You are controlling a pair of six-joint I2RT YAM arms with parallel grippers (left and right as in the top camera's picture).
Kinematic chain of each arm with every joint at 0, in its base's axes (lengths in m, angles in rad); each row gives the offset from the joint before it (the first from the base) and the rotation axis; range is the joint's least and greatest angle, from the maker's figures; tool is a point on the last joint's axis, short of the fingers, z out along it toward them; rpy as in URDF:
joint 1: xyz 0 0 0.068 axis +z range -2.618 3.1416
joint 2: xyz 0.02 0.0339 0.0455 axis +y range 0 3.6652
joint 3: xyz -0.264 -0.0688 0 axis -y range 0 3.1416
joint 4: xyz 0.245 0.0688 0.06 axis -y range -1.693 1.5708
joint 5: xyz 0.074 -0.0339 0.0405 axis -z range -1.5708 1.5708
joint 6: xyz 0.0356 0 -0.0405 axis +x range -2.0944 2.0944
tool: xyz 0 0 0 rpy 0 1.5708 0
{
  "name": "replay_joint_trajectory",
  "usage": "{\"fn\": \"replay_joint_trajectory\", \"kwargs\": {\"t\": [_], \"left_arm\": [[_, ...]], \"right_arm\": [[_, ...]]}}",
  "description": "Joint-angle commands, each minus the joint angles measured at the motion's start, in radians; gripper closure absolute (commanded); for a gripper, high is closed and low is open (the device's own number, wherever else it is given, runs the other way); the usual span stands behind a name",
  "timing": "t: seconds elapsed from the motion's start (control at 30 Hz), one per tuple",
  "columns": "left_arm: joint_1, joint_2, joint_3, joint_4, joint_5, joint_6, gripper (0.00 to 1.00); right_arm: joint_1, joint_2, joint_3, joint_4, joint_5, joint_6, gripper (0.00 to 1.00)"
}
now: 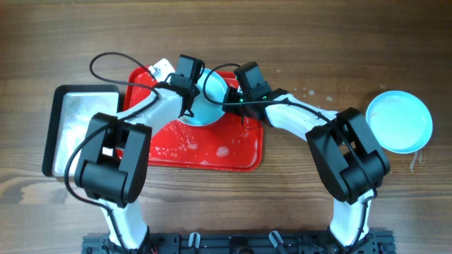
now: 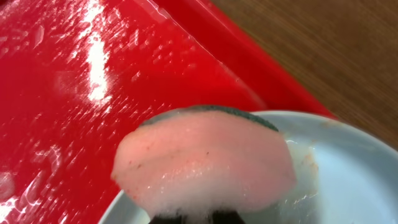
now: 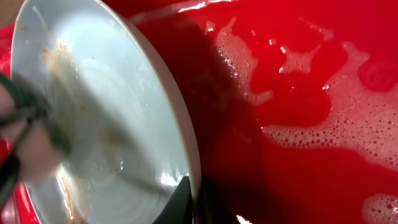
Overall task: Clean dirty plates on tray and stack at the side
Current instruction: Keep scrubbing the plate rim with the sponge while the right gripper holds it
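Left jaws pinching sponge (image 2: 205, 162), right jaws pinching tilted plate (image 3: 124, 93) rim, both mostly cut off.

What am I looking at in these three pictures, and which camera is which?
A robot's left arm and right arm, each ending in a two-finger gripper, work at a wooden table. The overhead picture looks straight down; the other two come from a camera on each wrist. A red tray, wet and foamy, lies in the middle, a metal pan beside it on the left, a lone plate apart on the right. The left gripper is shut on a sponge against the plate on the tray. The right gripper pinches that plate's rim; reddish smears show on it.
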Motion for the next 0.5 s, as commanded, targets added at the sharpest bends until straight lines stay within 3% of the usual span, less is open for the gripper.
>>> {"fn": "replay_joint_trajectory", "kwargs": {"t": [0.0, 0.13, 0.33, 0.47], "left_arm": [[0.031, 0.133, -0.058, 0.138, 0.209, 0.37, 0.96], [0.032, 0.133, -0.058, 0.185, 0.484, 0.7, 0.96], [0.032, 0.132, -0.058, -0.019, 0.619, 0.972, 0.96], [0.032, 0.13, -0.055, -0.119, 0.718, 1.049, 0.96]], "right_arm": [[0.006, 0.076, -0.037, -0.032, 0.012, -0.005, 0.96], [0.006, 0.076, -0.037, -0.031, 0.012, -0.005, 0.96], [0.006, 0.076, -0.037, -0.031, 0.012, -0.005, 0.96], [0.006, 0.076, -0.037, -0.031, 0.012, -0.005, 0.96]]}}
